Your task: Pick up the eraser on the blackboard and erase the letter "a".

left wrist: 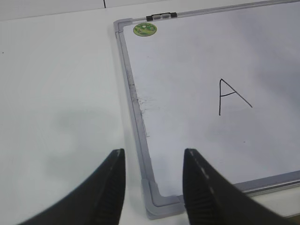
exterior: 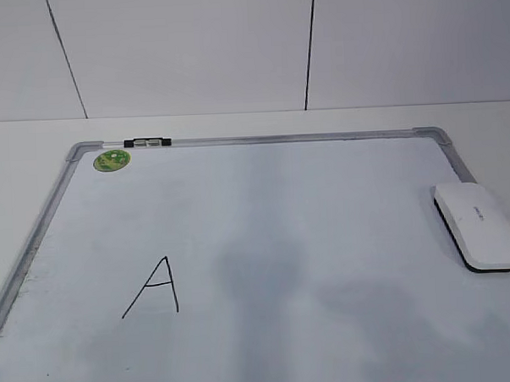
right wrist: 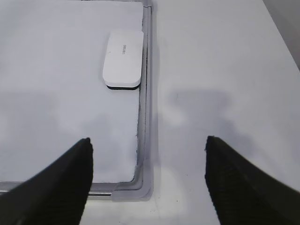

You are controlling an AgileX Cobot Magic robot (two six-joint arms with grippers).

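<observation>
The white eraser point(exterior: 478, 225) lies flat on the blackboard point(exterior: 278, 139) against its right frame; it also shows in the right wrist view point(right wrist: 123, 58). A tall angular capital "A" point(exterior: 155, 288) is drawn at the board's left; it also shows in the left wrist view point(left wrist: 232, 96). No small cursive "a" is in view. My left gripper point(left wrist: 153, 152) is open and empty above the board's near left corner point(left wrist: 159, 204). My right gripper point(right wrist: 147, 139) is open and empty above the near right corner point(right wrist: 140, 187), well short of the eraser. Neither gripper shows in the exterior view.
A round green sticker point(exterior: 111, 160) sits in the board's far left corner, next to a black clip point(exterior: 147, 142) on the top frame. Grey shadows fall on the board's middle. The white table point(left wrist: 56, 93) lies around the board, and a panelled wall stands behind it.
</observation>
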